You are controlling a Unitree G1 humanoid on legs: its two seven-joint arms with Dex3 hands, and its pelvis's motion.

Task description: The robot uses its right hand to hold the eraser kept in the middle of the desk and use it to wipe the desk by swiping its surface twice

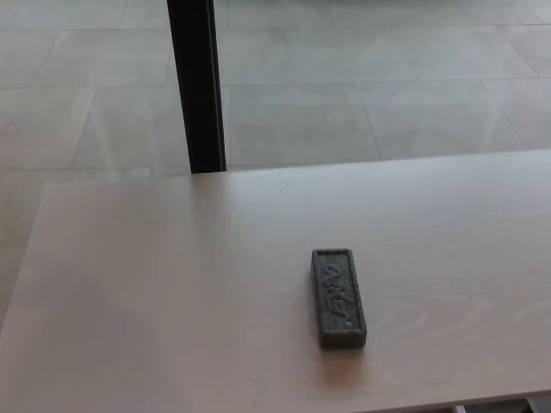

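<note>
A dark grey rectangular eraser (337, 297) lies flat on the pale wooden desk (172, 292), a little right of the middle and near the front edge. Its long side runs away from me, and its top has a rough, mottled texture. It rests alone with nothing touching it. Neither of my hands shows in the head view.
The desk's far edge runs across the picture at mid height, and its left edge slants down at the far left. Behind it is a grey tiled floor (387, 77) and a black vertical post (198, 86) standing just past the far edge.
</note>
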